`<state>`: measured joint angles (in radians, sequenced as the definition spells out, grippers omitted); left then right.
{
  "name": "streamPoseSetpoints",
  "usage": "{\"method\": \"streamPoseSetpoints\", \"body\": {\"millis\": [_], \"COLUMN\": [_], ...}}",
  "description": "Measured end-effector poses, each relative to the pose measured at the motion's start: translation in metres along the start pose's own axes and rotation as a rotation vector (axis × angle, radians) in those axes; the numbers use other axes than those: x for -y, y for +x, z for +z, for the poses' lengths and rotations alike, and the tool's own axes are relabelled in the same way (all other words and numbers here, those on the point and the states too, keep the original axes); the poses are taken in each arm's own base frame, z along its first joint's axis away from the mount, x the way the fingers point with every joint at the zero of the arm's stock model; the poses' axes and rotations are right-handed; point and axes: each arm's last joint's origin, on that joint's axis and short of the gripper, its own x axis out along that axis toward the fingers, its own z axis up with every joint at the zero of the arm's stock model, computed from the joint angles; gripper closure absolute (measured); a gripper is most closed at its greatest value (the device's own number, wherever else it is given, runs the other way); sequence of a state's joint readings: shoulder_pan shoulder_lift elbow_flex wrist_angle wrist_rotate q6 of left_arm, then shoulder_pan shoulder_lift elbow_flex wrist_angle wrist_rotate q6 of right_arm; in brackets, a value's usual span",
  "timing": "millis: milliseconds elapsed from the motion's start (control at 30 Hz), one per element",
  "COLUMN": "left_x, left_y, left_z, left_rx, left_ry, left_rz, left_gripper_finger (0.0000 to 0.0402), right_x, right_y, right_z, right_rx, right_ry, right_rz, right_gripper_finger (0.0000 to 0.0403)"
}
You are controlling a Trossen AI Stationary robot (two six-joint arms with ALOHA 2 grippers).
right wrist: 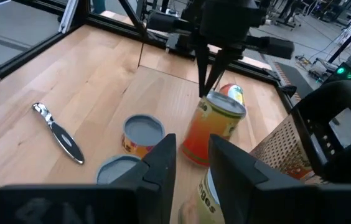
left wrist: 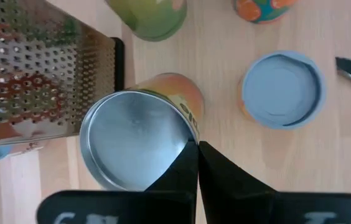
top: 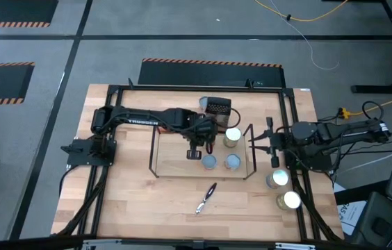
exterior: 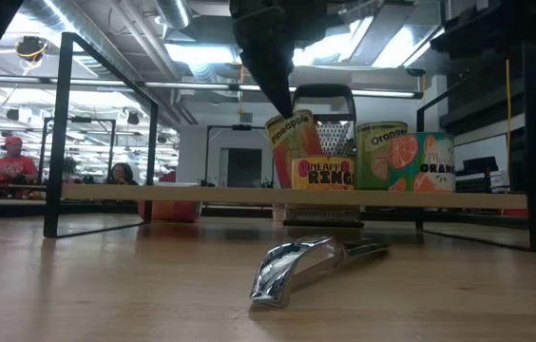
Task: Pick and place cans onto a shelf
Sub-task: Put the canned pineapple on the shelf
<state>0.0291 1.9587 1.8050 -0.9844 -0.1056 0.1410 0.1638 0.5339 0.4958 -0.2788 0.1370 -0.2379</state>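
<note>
Left gripper [left wrist: 197, 146] pinching tilted can [left wrist: 139, 138] rim, fingers together | rigid, slippery; grip walls | right gripper [right wrist: 191, 163] waiting right, apart.

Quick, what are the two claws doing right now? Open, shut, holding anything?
Left gripper: shut, fingertips pinching the rim of a tilted pineapple can on the shelf.
Right gripper: fingers apart, holding nothing, beside the shelf.

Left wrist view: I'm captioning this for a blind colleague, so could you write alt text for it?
The left gripper, fingers shut, touches the rim of a tilted pineapple can on the wooden shelf. A metal grater stands beside it, a blue-topped can on its other side.
</note>
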Motion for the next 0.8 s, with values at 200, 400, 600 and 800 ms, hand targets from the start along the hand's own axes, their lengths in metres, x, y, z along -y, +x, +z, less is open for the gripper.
{"method": "streamPoseSetpoints", "body": {"millis": [200, 400, 600, 800], "left_x": [-0.0003, -0.0005, -0.0005, -0.0005], "left_y": [0.0000, 0.0000, 0.0000, 0.0000], "left_z": [-0.0001, 0.0001, 0.0005, 0.0007], "left_rx": [-0.002, 0.000, 0.004, 0.007], "left_ry": [-0.005, -0.006, -0.007, -0.008], "left_rz": [0.008, 0.009, 0.010, 0.009], "left_gripper_finger": [0.0401, 0.0401, 0.0401, 0.0388], "right_x": [-0.0012, -0.0011, -0.0011, -0.0011], "right_y": [0.0019, 0.0019, 0.0019, 0.0019], "right_z": [-0.0037, -0.0036, -0.0035, -0.0035], "right_rx": [-0.006, -0.006, -0.005, -0.005], "right_ry": [0.001, 0.001, 0.001, 0.001], "right_rz": [0.001, 0.001, 0.001, 0.001], "right_gripper_finger": [0.0304, 0.0304, 0.0304, 0.0304]}}
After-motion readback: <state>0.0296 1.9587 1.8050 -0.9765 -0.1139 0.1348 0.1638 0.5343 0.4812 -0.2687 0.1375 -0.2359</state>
